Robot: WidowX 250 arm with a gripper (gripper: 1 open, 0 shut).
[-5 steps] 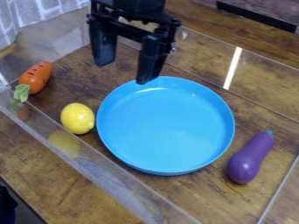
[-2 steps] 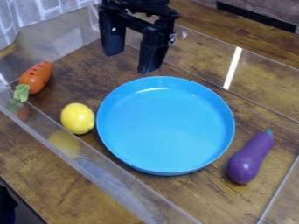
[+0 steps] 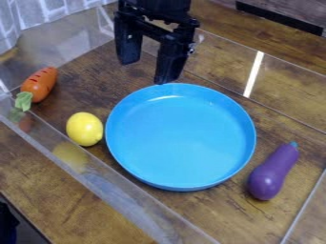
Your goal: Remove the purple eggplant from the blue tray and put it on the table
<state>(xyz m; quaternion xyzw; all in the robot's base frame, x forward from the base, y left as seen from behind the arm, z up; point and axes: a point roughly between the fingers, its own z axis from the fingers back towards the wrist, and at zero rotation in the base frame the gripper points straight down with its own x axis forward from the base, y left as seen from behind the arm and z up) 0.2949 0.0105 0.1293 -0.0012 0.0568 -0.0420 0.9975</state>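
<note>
Task looks basically done, judging by layout: the small glossy purple toy eggplant point(image 3: 274, 172), plump w/ a darker narrow stem end pointing up-right, lies on the dark brown wooden plank table point(image 3: 76, 205), just beside the right rim of the large round bright blue plastic tray point(image 3: 237, 122) and outside it. Can't tell if it touches the rim; prob. a thin gap. So nothing obvious left except maybe parking the arm. Tray itself: empty, bare blue floor all round inside the low raised rim, only a soft glare on it. The black two-finger gripper point(image 3: 151, 54) hangs over the table at the tray's far edge, pointing down, jaws wide apart, nothing between them; well apart from the eggplant. Other items, none in any container: a round yellow toy lemon point(image 3: 84, 128) on the table just left of the tray, close to the rim, and an orange toy carrot w/ green top point(image 3: 37, 85) farther left, near the edge. A clear plastic sheet/wall runs along the left side, reflections make its exact edge hard to read.
</note>
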